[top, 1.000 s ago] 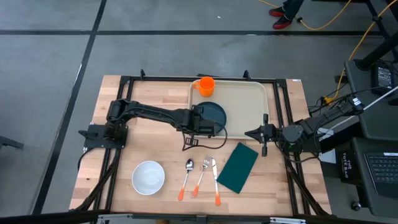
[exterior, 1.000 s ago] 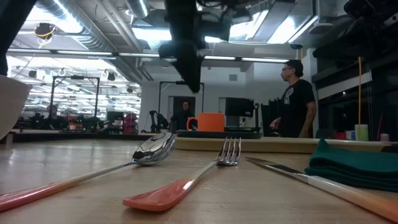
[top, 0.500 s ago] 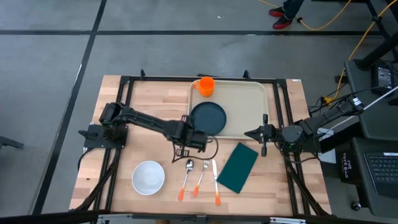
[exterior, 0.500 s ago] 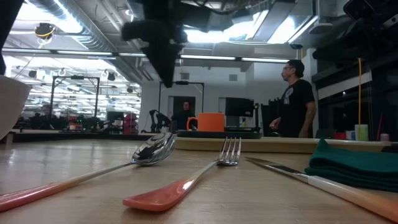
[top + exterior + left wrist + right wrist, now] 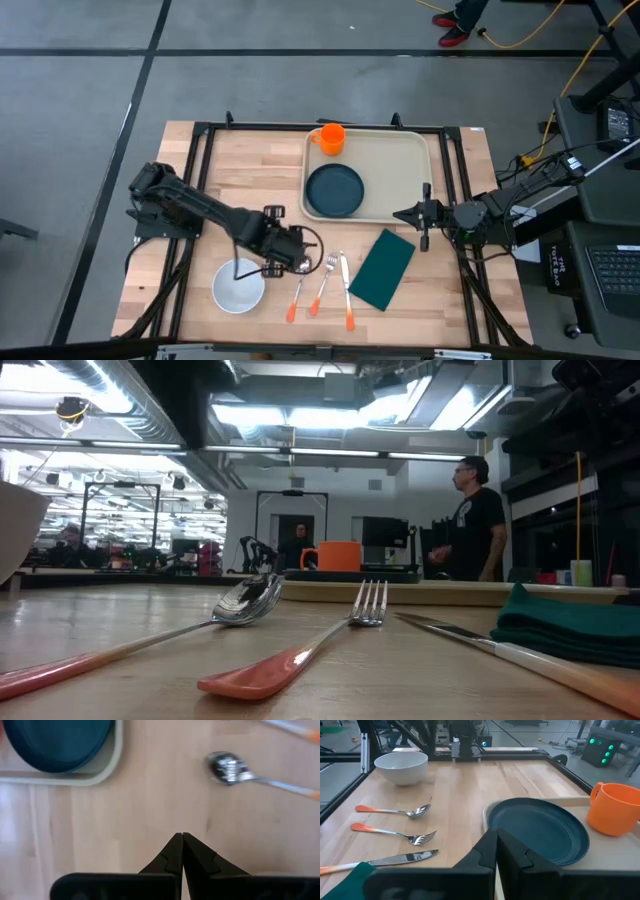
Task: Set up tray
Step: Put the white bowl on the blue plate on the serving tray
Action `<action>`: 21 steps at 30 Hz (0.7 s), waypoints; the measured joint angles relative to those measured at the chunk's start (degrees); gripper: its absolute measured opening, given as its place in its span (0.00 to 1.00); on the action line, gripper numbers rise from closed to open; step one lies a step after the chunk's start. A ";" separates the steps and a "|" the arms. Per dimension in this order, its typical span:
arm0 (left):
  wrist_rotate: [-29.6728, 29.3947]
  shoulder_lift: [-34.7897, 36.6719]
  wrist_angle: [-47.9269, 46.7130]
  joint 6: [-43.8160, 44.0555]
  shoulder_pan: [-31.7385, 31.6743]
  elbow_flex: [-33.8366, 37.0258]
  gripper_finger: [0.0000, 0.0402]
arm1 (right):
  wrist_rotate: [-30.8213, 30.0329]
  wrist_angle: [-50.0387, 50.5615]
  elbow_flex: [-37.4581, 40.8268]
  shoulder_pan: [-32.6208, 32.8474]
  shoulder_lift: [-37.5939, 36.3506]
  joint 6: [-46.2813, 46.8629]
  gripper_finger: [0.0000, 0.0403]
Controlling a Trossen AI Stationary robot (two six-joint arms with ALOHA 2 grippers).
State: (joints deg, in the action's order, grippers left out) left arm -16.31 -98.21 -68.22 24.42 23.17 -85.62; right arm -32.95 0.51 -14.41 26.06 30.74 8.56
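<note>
Spoon (image 5: 150, 635), fork (image 5: 300, 650) and knife (image 5: 520, 655) lie side by side on the wooden table (image 5: 120, 610), a green napkin (image 5: 575, 625) beside the knife. Farther back, an orange mug (image 5: 335, 555) stands on the tray (image 5: 400, 592); a person (image 5: 478, 520) stands beyond.

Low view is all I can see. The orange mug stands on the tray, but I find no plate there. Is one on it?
Observer: Yes. A dark teal plate lies flat inside the tray, beside the orange mug.
Operator: I cannot make out the left gripper. Where is it?
Observer: The left gripper is shut and holds nothing, above bare wood close to the spoon.
Operator: And the right one?
Observer: The right gripper is shut too, waiting over the tray's front right corner.
</note>
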 joint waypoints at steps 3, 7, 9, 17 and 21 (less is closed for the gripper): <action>0.00 1.04 -1.01 5.42 3.14 0.00 0.01 | -0.42 -0.02 0.00 0.00 -0.02 -0.02 0.03; 0.83 1.03 -4.12 13.00 7.27 0.00 0.00 | -1.02 -0.54 0.00 0.00 -0.03 -1.46 0.03; 1.47 0.76 -4.12 16.11 9.14 0.00 0.01 | -1.76 -1.06 0.00 0.00 -0.02 -2.54 0.03; 2.18 0.54 -3.55 30.08 16.56 0.00 0.01 | -3.43 -1.46 0.00 -0.02 -0.02 -1.31 0.03; 3.48 0.26 -3.43 33.20 19.81 0.00 0.00 | -3.44 -1.48 0.00 -0.02 -0.02 -0.83 0.03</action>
State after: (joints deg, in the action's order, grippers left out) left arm -12.82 -97.95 -71.65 57.62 42.98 -85.62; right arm -36.39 -0.97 -14.41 26.04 30.72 7.73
